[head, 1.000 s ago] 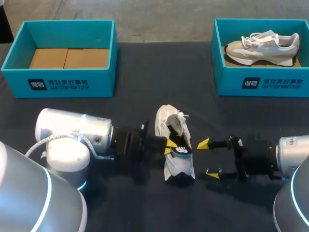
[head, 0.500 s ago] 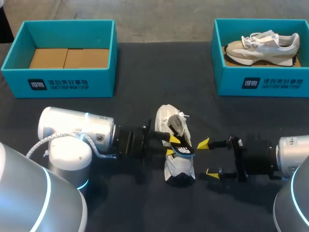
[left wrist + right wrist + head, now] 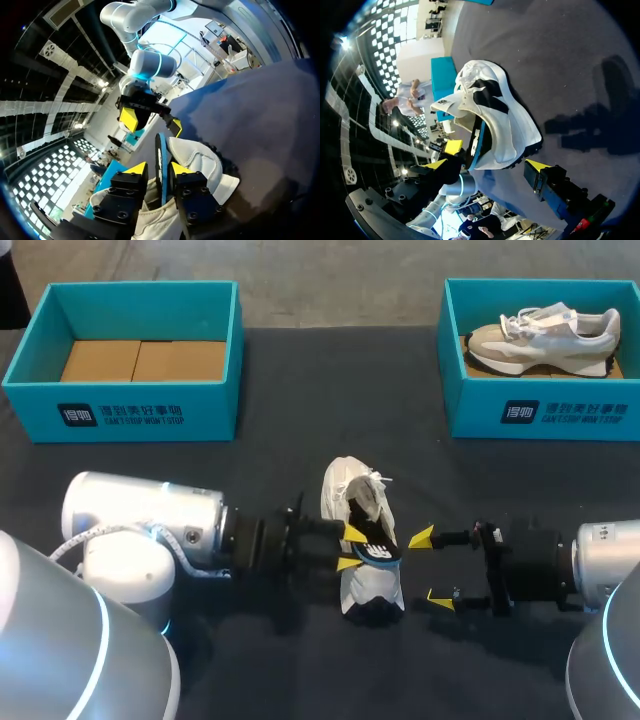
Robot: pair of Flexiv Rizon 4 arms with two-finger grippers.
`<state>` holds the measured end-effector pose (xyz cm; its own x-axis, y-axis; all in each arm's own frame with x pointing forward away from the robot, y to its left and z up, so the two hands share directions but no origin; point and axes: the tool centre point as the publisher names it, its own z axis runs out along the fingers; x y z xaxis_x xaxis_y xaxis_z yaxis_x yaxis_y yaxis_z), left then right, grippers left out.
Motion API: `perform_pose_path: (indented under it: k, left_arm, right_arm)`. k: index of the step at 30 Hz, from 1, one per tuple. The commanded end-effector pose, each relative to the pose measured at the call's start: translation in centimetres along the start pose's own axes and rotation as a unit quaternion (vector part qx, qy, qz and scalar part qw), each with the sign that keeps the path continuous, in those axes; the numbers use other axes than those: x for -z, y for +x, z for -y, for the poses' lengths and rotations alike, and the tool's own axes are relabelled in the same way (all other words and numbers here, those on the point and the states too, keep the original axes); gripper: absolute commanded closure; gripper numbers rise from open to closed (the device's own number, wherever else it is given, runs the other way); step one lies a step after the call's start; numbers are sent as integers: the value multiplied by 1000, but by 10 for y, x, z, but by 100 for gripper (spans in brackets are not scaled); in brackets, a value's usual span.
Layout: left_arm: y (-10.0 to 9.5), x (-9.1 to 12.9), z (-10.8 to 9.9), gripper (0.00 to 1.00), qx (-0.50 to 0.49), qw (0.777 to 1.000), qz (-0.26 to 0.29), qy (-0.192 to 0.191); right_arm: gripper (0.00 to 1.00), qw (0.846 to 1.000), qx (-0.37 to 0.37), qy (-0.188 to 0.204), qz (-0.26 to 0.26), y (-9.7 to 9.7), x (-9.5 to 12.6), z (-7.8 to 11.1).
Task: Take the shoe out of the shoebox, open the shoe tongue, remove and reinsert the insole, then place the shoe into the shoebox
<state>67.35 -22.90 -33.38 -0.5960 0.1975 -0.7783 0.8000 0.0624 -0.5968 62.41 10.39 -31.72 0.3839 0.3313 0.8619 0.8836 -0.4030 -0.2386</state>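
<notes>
A white shoe (image 3: 362, 502) lies on the dark table between my two grippers, toe toward the far side. Its black insole with a blue edge (image 3: 378, 548) sticks up out of the opening. My left gripper (image 3: 350, 547) is at the shoe's left side, open a little. In the left wrist view the insole (image 3: 161, 165) stands between the two yellow tips of that gripper (image 3: 157, 168), with a gap on one side. My right gripper (image 3: 431, 567) is wide open just right of the shoe, holding nothing. The right wrist view shows the shoe (image 3: 500, 112) and insole (image 3: 479, 137) ahead of my right gripper (image 3: 485, 165).
A teal shoebox (image 3: 30, 370) with a bare cardboard floor stands at the back left. A second teal shoebox (image 3: 452, 390) at the back right holds a beige and white shoe (image 3: 545, 340). Dark tabletop lies open between the boxes and along the front.
My left gripper's fingers have parted from around the insole, and the left arm has drawn back a little to the left. The right arm has kept still.
</notes>
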Motion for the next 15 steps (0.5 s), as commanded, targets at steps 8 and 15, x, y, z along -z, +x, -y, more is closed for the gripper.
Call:
perform_pose_path:
  k: [8, 15]
  left_arm:
    - [2, -12, 1, 75, -2, 1000, -12, 3]
    - [-1, -16, 0, 79, -6, 1000, -11, 2]
  right_arm:
    - [0, 1000, 0, -1, 2, 1, 1, 1]
    - [0, 1000, 0, -1, 2, 1, 1, 1]
